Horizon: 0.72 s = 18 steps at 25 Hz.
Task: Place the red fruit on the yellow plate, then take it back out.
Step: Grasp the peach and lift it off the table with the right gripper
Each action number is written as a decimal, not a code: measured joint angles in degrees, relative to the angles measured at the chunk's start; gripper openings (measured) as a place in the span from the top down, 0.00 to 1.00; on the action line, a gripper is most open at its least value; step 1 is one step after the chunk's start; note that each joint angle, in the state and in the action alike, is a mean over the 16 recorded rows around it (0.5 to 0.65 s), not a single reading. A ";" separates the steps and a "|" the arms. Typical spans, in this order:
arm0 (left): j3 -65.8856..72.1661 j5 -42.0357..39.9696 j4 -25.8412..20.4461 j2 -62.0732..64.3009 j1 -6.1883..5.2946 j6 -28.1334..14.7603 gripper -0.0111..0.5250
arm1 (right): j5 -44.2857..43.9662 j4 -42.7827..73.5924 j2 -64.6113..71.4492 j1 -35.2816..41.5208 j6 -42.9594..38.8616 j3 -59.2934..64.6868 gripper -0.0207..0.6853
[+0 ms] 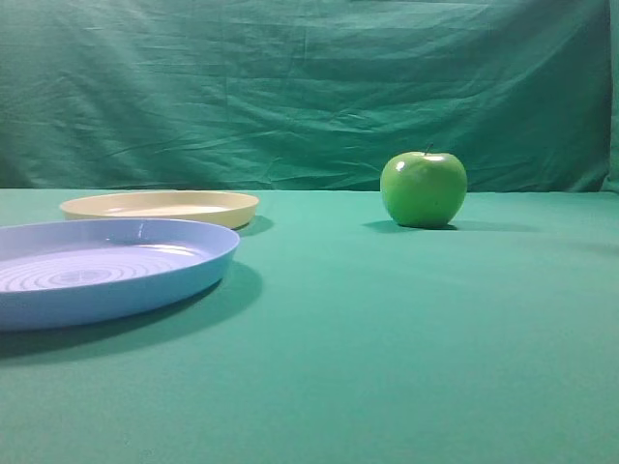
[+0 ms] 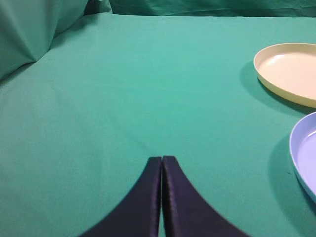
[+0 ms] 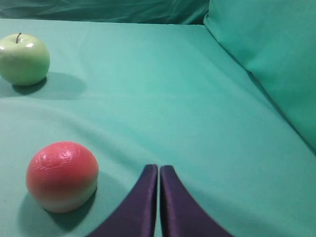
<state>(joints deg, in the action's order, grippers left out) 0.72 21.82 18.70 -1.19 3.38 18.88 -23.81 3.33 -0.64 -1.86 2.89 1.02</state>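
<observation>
Both the right gripper and left gripper are seen closed, empty. Left of the right gripper, the red fruit is set on the cloth, untouched. The yellow plate is seen far right of the left gripper.

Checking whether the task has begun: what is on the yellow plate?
Nothing: the yellow plate shows a bare cream surface, though its right edge is cut off. The red fruit sits on the cloth.

Left hand closed, empty — yellow plate well right.
</observation>
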 joint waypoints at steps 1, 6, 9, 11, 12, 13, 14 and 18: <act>0.00 0.00 0.00 0.00 0.00 0.00 0.98 | 0.00 0.00 0.00 0.00 0.00 0.00 0.97; 0.00 0.00 0.00 0.00 0.00 0.00 0.98 | 0.00 0.00 0.00 0.00 0.00 0.00 0.97; 0.00 0.00 0.00 0.00 0.00 0.00 0.98 | 0.00 0.00 0.00 0.00 0.00 0.00 0.97; 0.00 0.00 0.00 0.00 0.00 0.00 0.98 | 0.00 0.00 0.00 0.00 0.00 0.00 0.97; 0.00 0.00 0.00 0.00 0.00 0.00 0.98 | 0.00 0.00 0.00 0.00 0.00 0.00 0.97; 0.00 0.00 0.00 0.00 0.00 0.00 0.98 | 0.00 0.00 0.00 0.00 0.00 0.00 0.97; 0.00 0.00 0.00 0.00 0.00 0.00 0.98 | 0.00 0.00 0.00 0.00 0.00 0.00 0.97; 0.00 0.00 0.00 0.00 0.00 0.00 0.98 | 0.00 0.00 0.00 0.00 0.00 0.00 0.97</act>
<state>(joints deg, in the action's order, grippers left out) 0.72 21.82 18.70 -1.19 3.38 18.88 -23.81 3.33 -0.64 -1.86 2.89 1.02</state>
